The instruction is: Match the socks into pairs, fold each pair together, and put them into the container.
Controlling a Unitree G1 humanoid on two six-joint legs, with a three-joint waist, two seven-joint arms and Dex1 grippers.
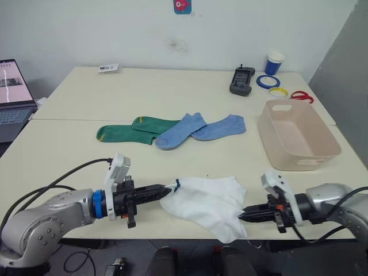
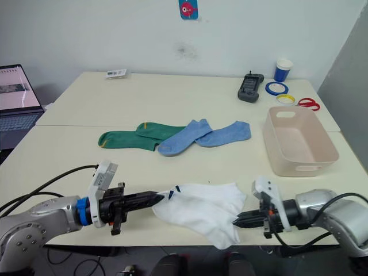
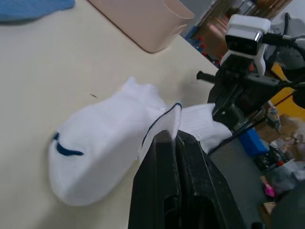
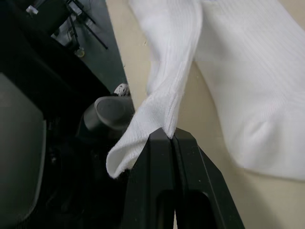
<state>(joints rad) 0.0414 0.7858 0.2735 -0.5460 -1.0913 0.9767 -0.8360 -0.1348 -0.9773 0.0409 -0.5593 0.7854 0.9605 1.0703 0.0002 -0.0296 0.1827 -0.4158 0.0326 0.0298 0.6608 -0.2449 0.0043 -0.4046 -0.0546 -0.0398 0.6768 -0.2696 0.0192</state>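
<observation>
We have the white socks at the worktop's near edge, left hand and right hand each clamped on them, tub empty, green socks and blue socks waiting mid-worktop.

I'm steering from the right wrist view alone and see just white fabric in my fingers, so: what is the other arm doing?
Observer: The left gripper is shut on the opposite end of the white socks, at the dark-trimmed toe.
Operator: Is the container nearby?
Observer: The pink container stands on the table beyond your right gripper, with nothing in it.
Operator: Where are the other socks?
Observer: The light blue socks and green socks lie mid-table, overlapping, beyond the white ones.
</observation>
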